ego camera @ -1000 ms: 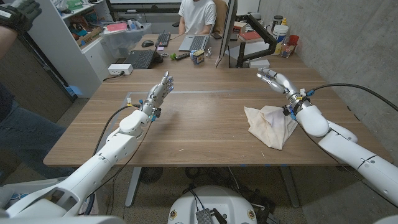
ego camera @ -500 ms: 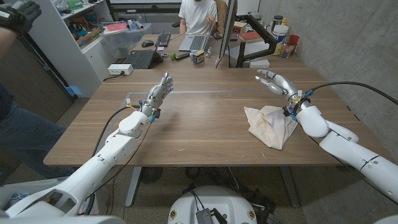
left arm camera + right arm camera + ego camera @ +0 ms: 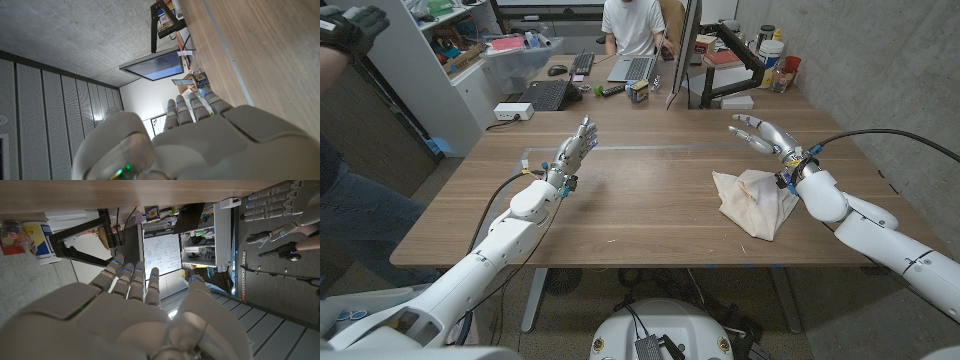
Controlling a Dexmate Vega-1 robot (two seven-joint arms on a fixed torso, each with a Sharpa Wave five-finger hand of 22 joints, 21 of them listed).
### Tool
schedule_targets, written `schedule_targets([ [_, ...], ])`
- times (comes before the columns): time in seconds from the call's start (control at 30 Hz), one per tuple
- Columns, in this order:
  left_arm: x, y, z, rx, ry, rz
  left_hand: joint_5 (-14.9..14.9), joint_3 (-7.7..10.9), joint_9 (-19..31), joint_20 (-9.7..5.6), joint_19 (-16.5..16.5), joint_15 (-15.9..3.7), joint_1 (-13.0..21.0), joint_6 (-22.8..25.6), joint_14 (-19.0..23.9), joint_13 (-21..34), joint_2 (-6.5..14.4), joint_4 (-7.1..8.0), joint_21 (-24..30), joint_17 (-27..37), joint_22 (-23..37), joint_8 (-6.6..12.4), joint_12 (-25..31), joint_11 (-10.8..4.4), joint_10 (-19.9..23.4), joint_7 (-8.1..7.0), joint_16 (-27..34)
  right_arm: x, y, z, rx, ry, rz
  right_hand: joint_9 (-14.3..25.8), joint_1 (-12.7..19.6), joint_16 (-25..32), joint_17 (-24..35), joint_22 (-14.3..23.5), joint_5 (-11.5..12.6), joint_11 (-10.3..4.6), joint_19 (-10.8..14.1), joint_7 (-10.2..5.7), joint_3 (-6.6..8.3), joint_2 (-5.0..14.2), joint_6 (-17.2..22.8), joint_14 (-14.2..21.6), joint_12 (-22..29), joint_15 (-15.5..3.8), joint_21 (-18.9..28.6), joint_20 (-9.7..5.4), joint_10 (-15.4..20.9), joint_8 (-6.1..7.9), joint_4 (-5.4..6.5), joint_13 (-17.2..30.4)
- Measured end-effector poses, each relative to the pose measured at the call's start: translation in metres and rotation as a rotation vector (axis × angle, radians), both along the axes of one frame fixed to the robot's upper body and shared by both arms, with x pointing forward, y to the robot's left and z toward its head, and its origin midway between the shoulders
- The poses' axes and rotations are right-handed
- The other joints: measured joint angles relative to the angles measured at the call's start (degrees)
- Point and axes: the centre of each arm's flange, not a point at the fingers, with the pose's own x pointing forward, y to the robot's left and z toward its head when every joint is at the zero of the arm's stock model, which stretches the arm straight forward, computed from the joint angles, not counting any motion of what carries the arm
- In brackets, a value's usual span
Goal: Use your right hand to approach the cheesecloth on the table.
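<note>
left hand [image 3: 575,148] waits, fingers apart, at the worktop's [image 3: 640,200] far left. right of centre lies the crumpled cheesecloth [image 3: 752,198]. right hand [image 3: 760,133], fingers spread and empty, has swung leftward beyond the cloth's far edge, so the approach looks unfinished.

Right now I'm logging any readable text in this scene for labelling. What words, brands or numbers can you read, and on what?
None can be read.
Whiteboard: handwriting, too small to read.
Containers at the table's far corner: printed labels, blurred.
Small box by the laptops: print, blurred.
</note>
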Motion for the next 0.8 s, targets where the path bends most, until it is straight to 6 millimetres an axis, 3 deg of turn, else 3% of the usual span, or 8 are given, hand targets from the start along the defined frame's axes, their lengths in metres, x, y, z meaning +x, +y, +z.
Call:
schedule_targets([
  [0.8, 0.0004, 0.0027, 0.0048, 0.004, -0.008, 0.003, 0.0, -0.24, 0.0, 0.00, 0.0, -0.21, 0.2, 0.3, 0.2, 0.0, 0.2, 0.24, 0.0, 0.0, 0.0, 0.00, 0.0, -0.07, 0.1, -0.30, 0.0, 0.0027, 0.0019, -0.0069, -0.076, 0.008, -0.080, 0.0, 0.0, 0.0, 0.2, 0.0, 0.0, -0.51, -1.3, -0.62, 0.00, 0.00, 0.0, -0.3, -0.4, 0.30, -0.1, 1.25, -0.5, -0.23, 0.01, 0.0],
])
